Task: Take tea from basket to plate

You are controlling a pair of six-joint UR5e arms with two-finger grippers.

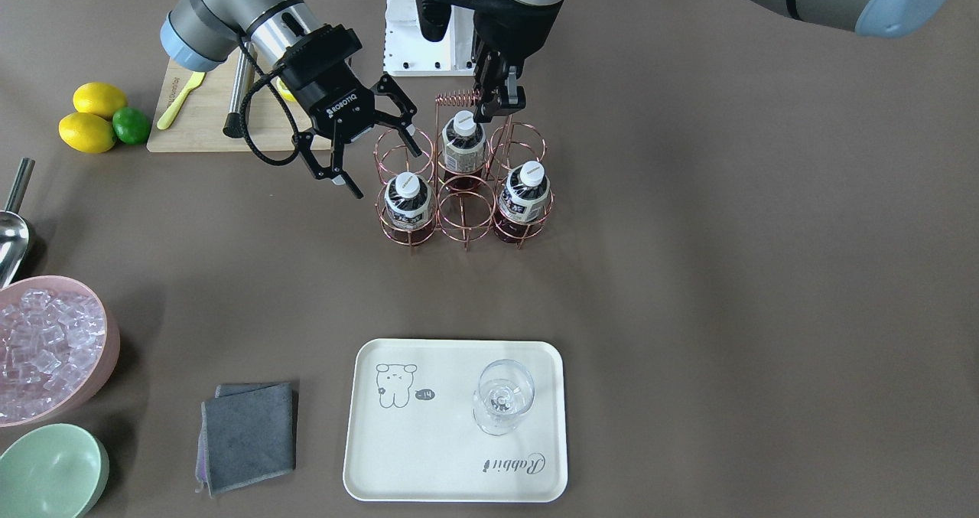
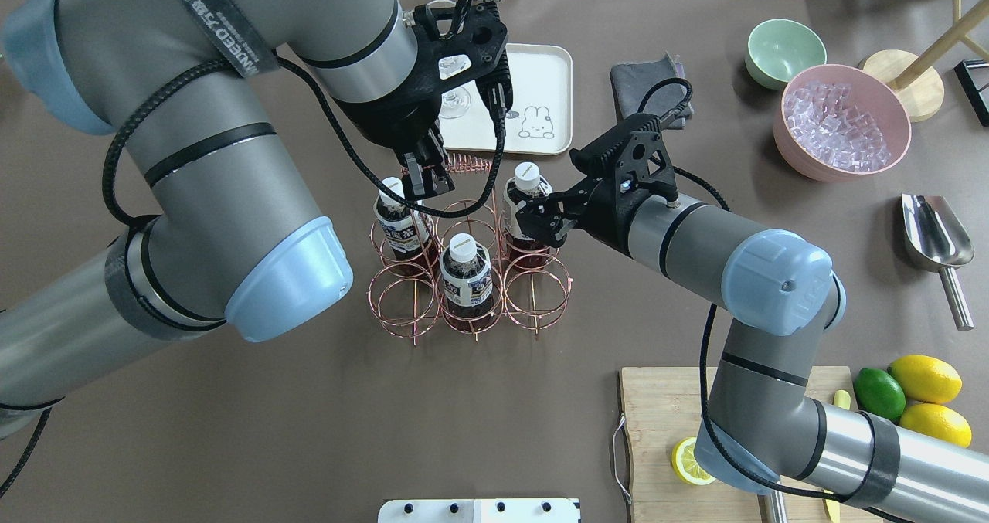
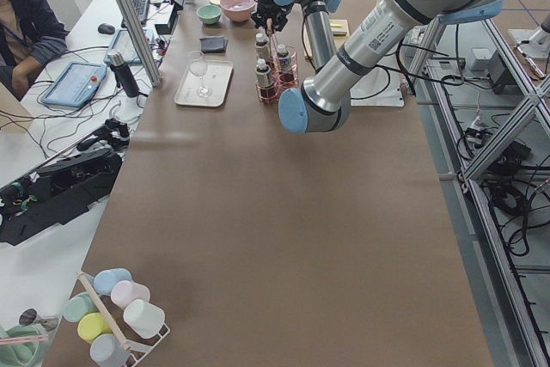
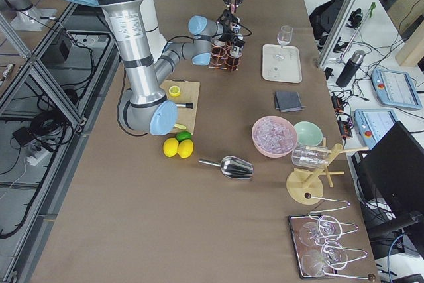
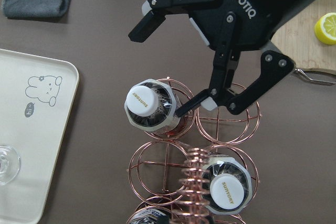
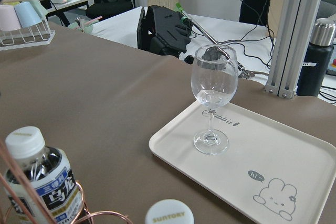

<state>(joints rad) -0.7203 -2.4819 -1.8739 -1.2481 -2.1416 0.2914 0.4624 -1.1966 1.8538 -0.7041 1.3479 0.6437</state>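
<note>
Tea bottles (image 1: 463, 147), three, stand in the basket (image 1: 456, 99); plate (image 1: 428, 457) holds wineglass (image 1: 502, 395).

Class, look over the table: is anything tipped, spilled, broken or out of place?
Nothing stands out. All three bottles stand upright in the wire rack, the glass stands upright on the tray, and no spill shows.
</note>
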